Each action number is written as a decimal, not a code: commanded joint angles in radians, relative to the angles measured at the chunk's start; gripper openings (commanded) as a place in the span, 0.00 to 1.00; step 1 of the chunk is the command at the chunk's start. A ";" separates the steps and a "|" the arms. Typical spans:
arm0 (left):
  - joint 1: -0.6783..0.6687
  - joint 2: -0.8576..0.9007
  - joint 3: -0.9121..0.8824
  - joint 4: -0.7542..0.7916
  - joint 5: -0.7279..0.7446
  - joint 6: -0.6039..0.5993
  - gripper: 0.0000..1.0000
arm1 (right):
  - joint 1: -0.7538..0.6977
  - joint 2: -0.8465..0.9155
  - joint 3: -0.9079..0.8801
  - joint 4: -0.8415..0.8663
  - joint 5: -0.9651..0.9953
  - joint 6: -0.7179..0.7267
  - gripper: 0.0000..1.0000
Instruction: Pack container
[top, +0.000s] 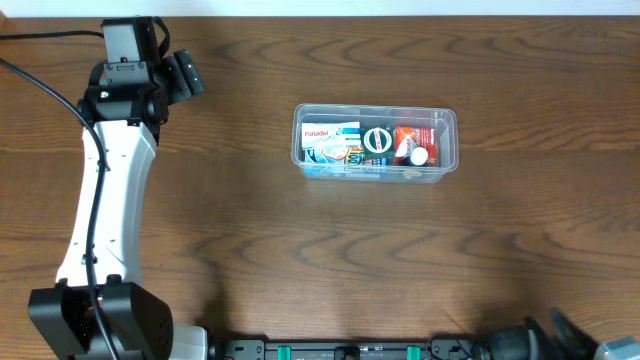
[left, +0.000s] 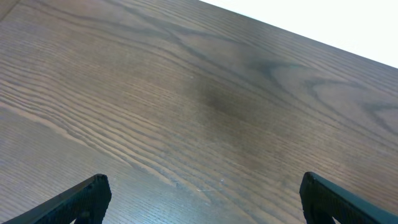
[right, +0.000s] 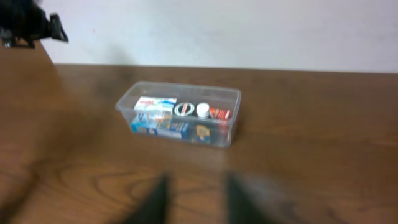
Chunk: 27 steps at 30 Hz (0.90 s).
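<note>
Nearest the robot's base, the right pincer (right: 196, 190) moved high over the bench (top: 300, 260). Its blurred fingers were apart with nothing between them, and it faced the tub as if only watching. Mid-bench stood the container (top: 448, 140), open-topped and well apart from both arms. Its goods were wedged side by side: a white-and-blue box (top: 330, 135) at the left end, a round black-and-white lid (top: 378, 140) in the middle, then a red packet (top: 406, 136). Nothing showed outside it, so the packing looked about finished. Farthest out, toward the far left corner, the left pincer (left: 205, 182) hung wide open and empty, probably parked clear of the tub.
</note>
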 joint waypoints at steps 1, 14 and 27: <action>0.003 -0.015 0.018 -0.003 -0.005 -0.002 0.98 | 0.001 -0.006 -0.013 0.073 -0.005 -0.007 0.93; 0.003 -0.015 0.018 -0.003 -0.005 -0.002 0.98 | 0.001 -0.006 -0.384 0.558 0.018 -0.007 0.99; 0.003 -0.015 0.018 -0.003 -0.005 -0.002 0.98 | 0.001 -0.006 -0.676 0.781 0.006 0.211 0.99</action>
